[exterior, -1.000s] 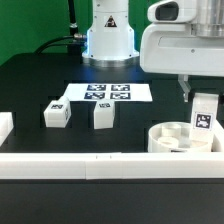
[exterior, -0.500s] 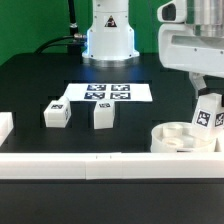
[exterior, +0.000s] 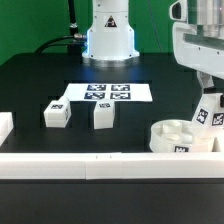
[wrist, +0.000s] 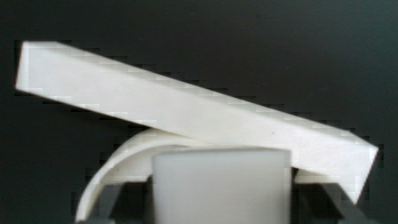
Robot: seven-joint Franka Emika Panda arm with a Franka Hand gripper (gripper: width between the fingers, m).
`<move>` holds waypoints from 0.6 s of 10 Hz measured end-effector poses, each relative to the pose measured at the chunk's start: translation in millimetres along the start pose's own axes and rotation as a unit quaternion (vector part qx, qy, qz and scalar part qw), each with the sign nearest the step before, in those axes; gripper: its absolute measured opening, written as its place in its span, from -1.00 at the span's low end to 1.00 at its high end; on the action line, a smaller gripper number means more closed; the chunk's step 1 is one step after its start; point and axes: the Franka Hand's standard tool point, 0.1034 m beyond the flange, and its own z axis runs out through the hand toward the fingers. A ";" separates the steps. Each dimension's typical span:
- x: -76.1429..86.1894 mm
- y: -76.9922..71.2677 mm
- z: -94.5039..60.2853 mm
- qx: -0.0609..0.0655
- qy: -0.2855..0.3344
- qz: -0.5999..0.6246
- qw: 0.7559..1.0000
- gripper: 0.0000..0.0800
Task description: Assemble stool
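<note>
Claw (exterior: 207,95) is clamped on one leg (exterior: 208,116), which I read as gripped by its flat sides. The leg hangs tilted over the part of the seat (exterior: 178,138) nearest the exterior view's right, and I cannot tell whether it touches. In the wrist view the block sits between the dark fingers with the seat's curved rim beyond it. The second leg (exterior: 56,114) and third leg (exterior: 102,116) lie on the desk (exterior: 40,80), well apart from the seat and near the marker board (exterior: 108,93). My judgement is that the plastic is hard, light and stiff. Its smooth faces could slip or twist, so I would hold it mid-body. The seat looks loose and may slide under a push. The rail (exterior: 90,165) lies just beside the seat, and open room lies toward the exterior view's left.
</note>
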 end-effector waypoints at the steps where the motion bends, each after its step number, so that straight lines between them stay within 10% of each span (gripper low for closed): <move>1: 0.5 -0.3 0.1 0.003 -0.002 0.027 1.000 -0.16; 6: 2.7 -3.8 0.7 0.068 -0.035 0.287 0.955 -0.16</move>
